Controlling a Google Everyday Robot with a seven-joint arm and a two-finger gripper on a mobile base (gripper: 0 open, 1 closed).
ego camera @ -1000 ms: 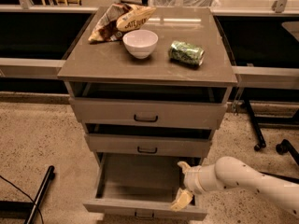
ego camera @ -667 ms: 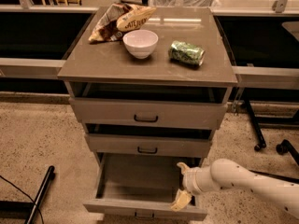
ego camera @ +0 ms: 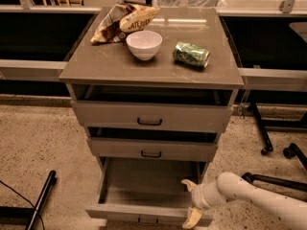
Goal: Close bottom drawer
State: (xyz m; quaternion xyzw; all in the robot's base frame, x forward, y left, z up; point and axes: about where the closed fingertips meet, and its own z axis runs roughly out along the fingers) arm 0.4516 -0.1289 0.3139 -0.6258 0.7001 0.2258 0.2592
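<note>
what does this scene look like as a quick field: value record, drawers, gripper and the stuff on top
bottom drawer: pulled far out, not yet closed
middle drawer: slightly out
top drawer: slightly out
gripper: at the bottom drawer's front right corner, fingers spread, one above the front edge, one lower in front
cabinet top: white bowl, green can on its side, snack bag
</note>
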